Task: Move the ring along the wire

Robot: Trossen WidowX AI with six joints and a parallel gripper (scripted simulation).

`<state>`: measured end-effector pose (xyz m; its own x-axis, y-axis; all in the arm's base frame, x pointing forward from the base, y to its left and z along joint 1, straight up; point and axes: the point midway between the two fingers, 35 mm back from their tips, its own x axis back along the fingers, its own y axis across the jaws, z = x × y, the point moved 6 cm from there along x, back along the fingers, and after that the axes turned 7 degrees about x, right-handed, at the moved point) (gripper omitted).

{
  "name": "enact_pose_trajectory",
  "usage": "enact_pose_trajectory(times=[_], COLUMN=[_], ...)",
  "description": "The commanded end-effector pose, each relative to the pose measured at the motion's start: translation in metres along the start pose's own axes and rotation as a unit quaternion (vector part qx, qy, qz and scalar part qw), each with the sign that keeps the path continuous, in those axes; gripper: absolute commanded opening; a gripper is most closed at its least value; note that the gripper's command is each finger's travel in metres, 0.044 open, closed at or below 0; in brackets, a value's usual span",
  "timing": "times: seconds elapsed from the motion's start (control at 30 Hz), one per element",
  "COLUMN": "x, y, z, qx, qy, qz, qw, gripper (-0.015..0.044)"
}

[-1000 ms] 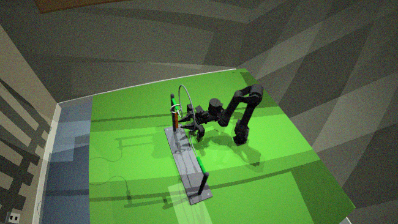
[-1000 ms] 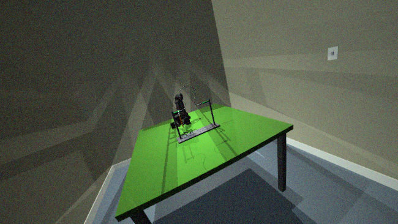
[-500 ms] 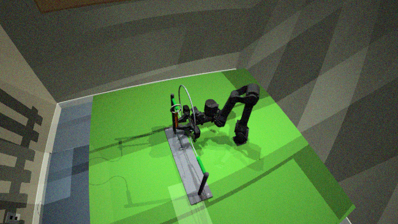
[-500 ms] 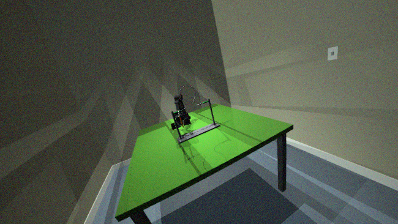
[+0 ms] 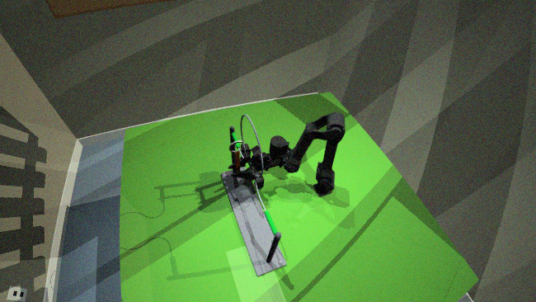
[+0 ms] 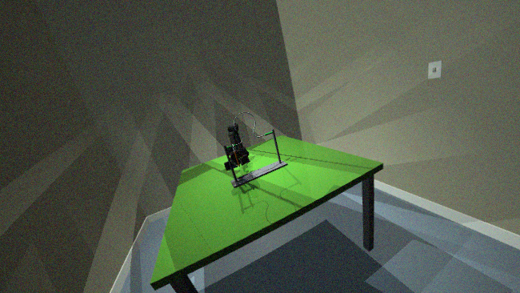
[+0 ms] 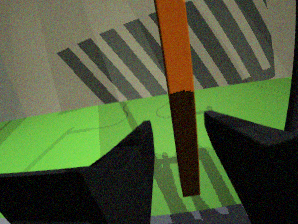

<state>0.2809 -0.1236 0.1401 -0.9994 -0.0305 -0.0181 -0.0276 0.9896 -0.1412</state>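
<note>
Item, one ring: around the wire's first green part, beside the starting post; in the top view this is the post nearer the table's upper edge. Item, one orange handle: hanging below the ring, its lower end dark in my wrist view. Item, one gripper: fingers apart, one to each side of the handle, with a gap showing at both sides, so I have nothing clamped. Item, one table: green, carrying the wire's base. Item, destination: second green part at the other post, nearer the table's back corner in the exterior view, vacant of ring. Step in hand, as I judge it: lining up the grasp, with carrying and release outstanding. Next move: centre on the handle if needed, then close squarely, without dragging the ring off the green. Thereafter I should follow the tall loop of grey wire, turning the ring with each bend. Hazard: the loop stands close to my wrist in the top view, and a skewed grip could tip the ring into it.
</note>
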Motion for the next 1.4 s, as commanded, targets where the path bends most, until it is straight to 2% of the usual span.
enact_pose_trajectory(times=[0.0, 0.63, 1.03, 1.37], x=[-0.0064, -0.0088, -0.0086, -0.0087], y=[0.0001, 0.0006, 0.0010, 0.0008], z=[-0.0004, -0.0003, -0.0004, -0.0013], qx=[-0.003, -0.003, 0.000, 0.000], qy=[-0.001, -0.001, -0.001, -0.001], qz=[0.001, 0.001, 0.000, 0.000], qw=[1.000, 1.000, 1.000, 1.000], gripper=[0.0160, 0.0160, -0.0150, -0.0150])
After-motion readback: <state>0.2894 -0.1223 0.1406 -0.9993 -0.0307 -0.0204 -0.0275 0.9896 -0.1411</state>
